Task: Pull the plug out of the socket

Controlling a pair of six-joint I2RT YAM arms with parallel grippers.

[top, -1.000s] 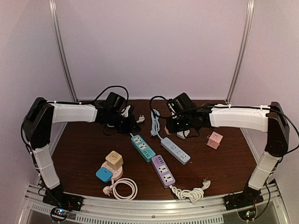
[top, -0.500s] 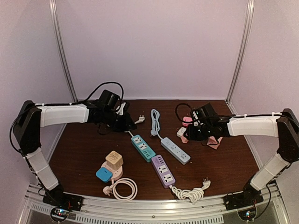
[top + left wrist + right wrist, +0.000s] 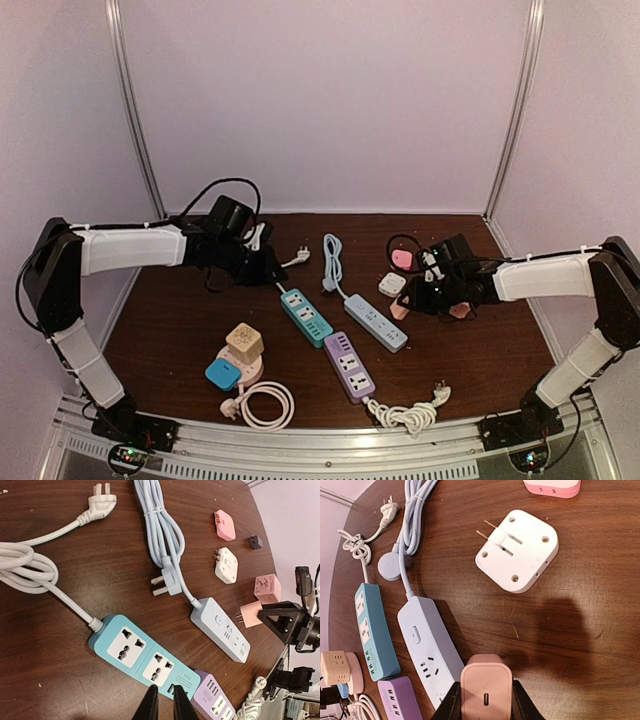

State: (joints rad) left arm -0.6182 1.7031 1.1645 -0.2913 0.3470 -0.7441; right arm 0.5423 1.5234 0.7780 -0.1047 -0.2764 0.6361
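My right gripper [image 3: 485, 686] is shut on a pink plug [image 3: 486, 692], a square charger block with a slot in its face. It hangs just above the table by the near end of the grey-blue power strip [image 3: 427, 642]. In the left wrist view the pink plug [image 3: 251, 615] shows two bare prongs pointing at that strip [image 3: 220, 629], a small gap apart. In the top view my right gripper [image 3: 413, 299] is right of the strip [image 3: 375, 322]. My left gripper [image 3: 165, 690] is slightly open and empty over the teal strip [image 3: 142, 656], at the back left in the top view [image 3: 268, 267].
A white adapter [image 3: 517, 550], a pink adapter [image 3: 552, 487] and a pink cube [image 3: 267, 587] lie near my right gripper. A purple strip [image 3: 348, 366] lies in front with its coiled cord. A stacked socket cluster [image 3: 237, 358] sits front left. Coiled cables lie at the back.
My right arm has swung from the back middle to the right and come down with the pink plug in it. My left arm has drawn back a little to the left.
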